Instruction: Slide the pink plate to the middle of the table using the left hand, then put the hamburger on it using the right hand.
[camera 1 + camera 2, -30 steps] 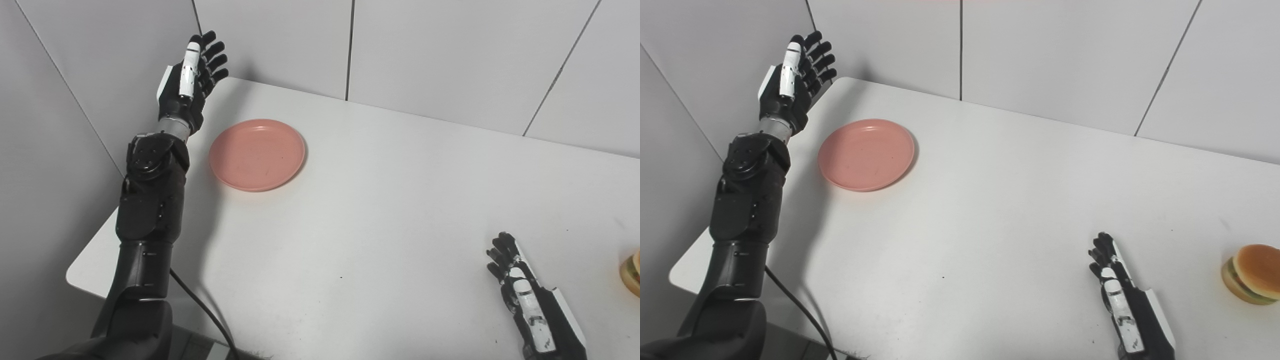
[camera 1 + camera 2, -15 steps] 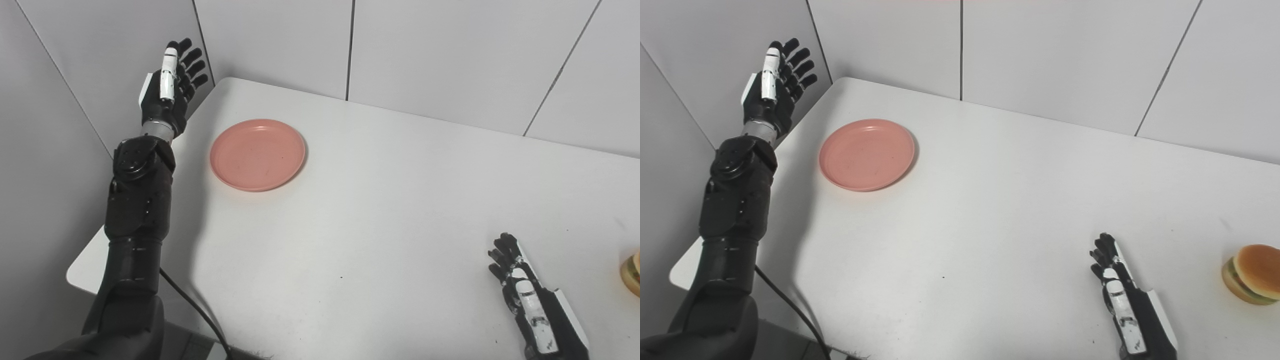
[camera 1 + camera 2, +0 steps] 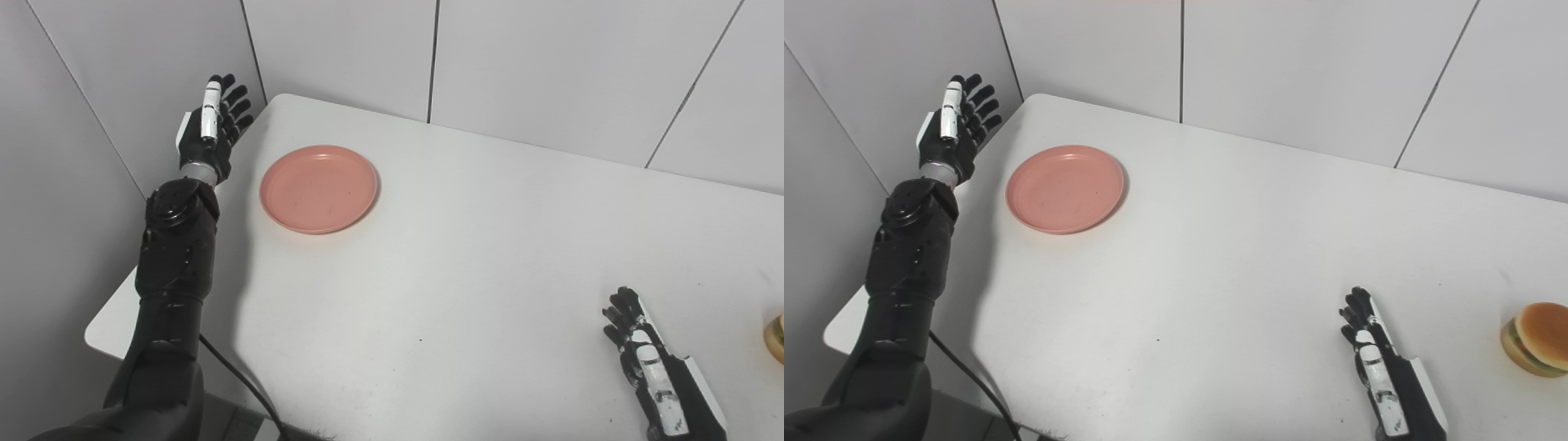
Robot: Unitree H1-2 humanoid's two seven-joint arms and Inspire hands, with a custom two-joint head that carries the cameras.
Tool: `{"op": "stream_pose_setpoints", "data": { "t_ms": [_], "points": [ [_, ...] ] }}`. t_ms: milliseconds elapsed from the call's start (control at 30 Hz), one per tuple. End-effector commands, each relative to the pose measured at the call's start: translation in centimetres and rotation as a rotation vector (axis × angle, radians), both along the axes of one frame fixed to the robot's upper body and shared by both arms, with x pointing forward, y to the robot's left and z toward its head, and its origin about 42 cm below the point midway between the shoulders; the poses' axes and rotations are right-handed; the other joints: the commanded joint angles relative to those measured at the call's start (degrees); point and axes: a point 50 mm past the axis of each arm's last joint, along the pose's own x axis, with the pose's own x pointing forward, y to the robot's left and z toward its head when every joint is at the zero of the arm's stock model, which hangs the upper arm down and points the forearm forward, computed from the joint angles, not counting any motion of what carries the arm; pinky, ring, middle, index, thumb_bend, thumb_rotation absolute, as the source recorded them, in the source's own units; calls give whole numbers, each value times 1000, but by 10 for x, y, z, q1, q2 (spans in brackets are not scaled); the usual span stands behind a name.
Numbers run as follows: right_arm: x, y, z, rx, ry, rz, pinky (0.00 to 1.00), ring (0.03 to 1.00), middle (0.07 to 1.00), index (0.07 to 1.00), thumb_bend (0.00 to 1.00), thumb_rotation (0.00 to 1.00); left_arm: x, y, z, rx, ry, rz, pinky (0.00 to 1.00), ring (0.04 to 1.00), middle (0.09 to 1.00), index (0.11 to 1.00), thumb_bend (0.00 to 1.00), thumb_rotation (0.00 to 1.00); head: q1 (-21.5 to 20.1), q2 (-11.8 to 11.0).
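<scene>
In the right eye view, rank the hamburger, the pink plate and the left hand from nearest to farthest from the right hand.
1. Hamburger: just to the right of the right hand, near the table's right edge.
2. Pink plate: far across the table, up and to the left.
3. Left hand: beyond the plate, raised at the far-left corner.

Hamburger (image 3: 775, 338) mostly cut off at left-eye right edge.

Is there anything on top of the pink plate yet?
Nothing: the pink plate shows a bare inner face. The hamburger sits far off near the table's right edge. What lies under the plate cannot be seen.
</scene>
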Motion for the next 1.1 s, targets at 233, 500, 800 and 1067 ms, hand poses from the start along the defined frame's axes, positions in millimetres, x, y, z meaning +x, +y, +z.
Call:
{"op": "stream_pose_setpoints", "data": {
  "t_ms": [233, 500, 800, 1067],
  "points": [
    [0, -1, 12, 11, -42, 6, 1000, 1000, 1000, 1000, 0, 1000, 11, 16, -10, 1, -16, -5, 895, 909, 911, 897, 319, 1000, -4, 4],
    [1, -2, 11, -4, -50, -3, 1000, 1000, 1000, 1000, 0, 1000, 14, 19, -33, -45, 23, -25, 935, 940, 936, 918, 333, 1000, -4, 6],
    [1, -2, 11, 9, -44, 3, 1000, 1000, 1000, 1000, 0, 1000, 14, 7, -57, -62, 88, -35, 926, 919, 920, 909, 361, 1000, -5, 8],
    [2, -1, 10, 16, -53, 6, 1000, 1000, 1000, 1000, 0, 1000, 13, -5, -68, -93, 99, -75, 928, 927, 924, 913, 362, 1000, -9, 11]
  ]
}}
